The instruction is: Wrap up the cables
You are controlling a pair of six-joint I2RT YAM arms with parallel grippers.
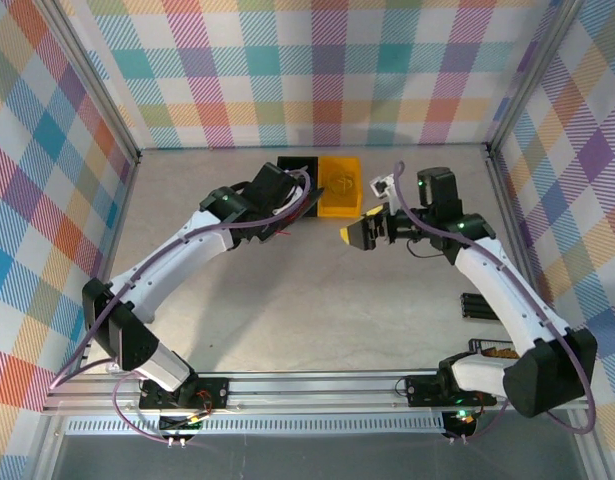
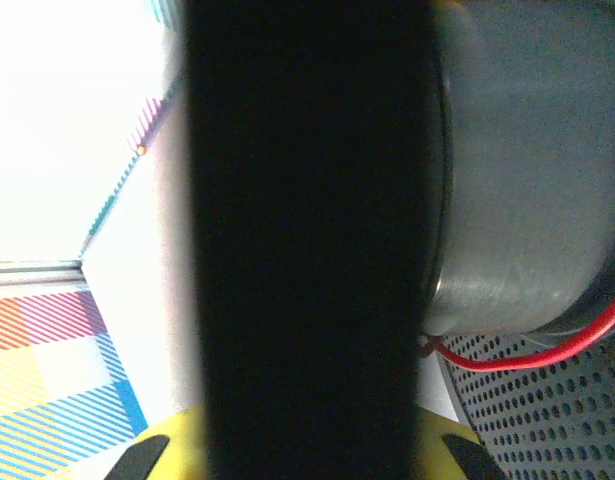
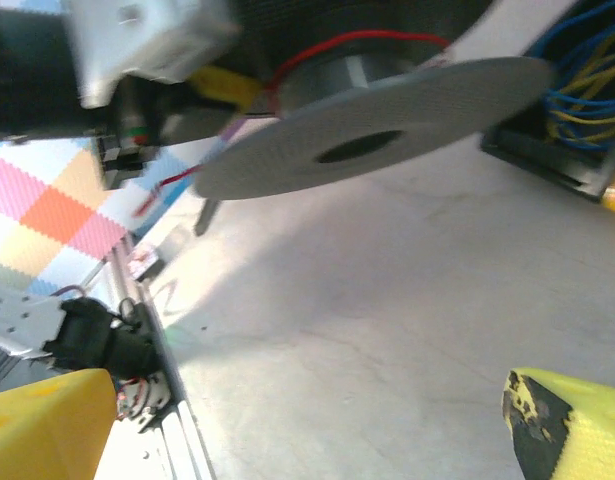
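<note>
A thin red cable (image 3: 362, 36) is wound on the core of a grey spool with a perforated flange (image 3: 387, 115). My left gripper (image 2: 307, 455) is shut on the spool's black part (image 2: 307, 240), which stands between its yellow fingers (image 2: 162, 450). The red cable (image 2: 547, 352) leaves the grey core (image 2: 527, 170) above the perforated flange (image 2: 547, 410). From above, my left gripper (image 1: 290, 205) sits in front of the bins, with red cable (image 1: 278, 232) showing beneath it. My right gripper (image 3: 307, 430) is open and empty over bare table, right of the spool. Blue and yellow cables (image 3: 582, 70) lie in a black bin.
An orange bin (image 1: 340, 185) and a black bin (image 1: 292, 163) stand at the back centre. A small black part (image 1: 477, 305) lies near the right arm. Aluminium rails (image 1: 317, 385) line the near edge.
</note>
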